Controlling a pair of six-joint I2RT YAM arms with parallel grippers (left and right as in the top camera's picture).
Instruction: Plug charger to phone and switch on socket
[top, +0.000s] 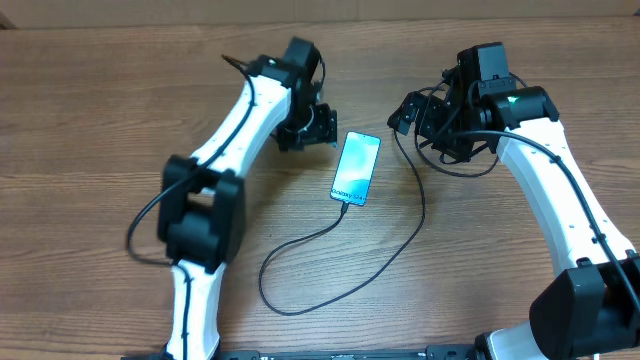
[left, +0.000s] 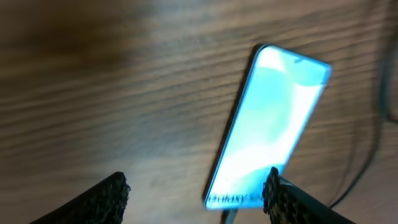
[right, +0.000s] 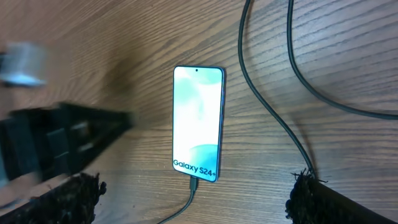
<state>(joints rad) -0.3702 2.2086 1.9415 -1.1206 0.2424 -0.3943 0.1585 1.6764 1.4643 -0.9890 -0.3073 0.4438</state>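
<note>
Wood-grain table (top: 90, 90) seen from above, both arms reaching in from the near side. Its far edge runs along the top of the overhead view, and a dark rail (top: 330, 353) lines the near edge. Bare wood lies to the left of the left arm (top: 235, 130), beyond the phone on the far side, and on the near side of the phone, where only the charger (top: 300, 245) crosses it.

The phone (top: 357, 167) lies flat, screen up and lit cyan, near the middle of the table and well clear of every edge. The left gripper (top: 318, 128) hangs just beside the phone's far-left corner, fingers spread with nothing between them. In the left wrist view the phone (left: 273, 118) sits ahead and to the right of the left gripper (left: 196, 193). One fingertip (left: 283, 196) overlaps the phone's near corner, but it does not touch it. The right gripper (top: 412, 118) hangs to the far right of the phone, apart from it, spread wide and empty. In the right wrist view the phone (right: 198, 121) is centred ahead of the right gripper (right: 196, 199).

The phone's long axis runs roughly far to near, its far end leaning slightly right. The camera-hole end points to the far edge and the lettered end to the near edge. The connector tip (right: 194, 183) meets the middle of this near end. From there the black cable curves left into a loop toward the near edge. It then sweeps right and back, passing right of the phone (right: 267, 106) and under the right gripper. Its other end is hidden.
</note>
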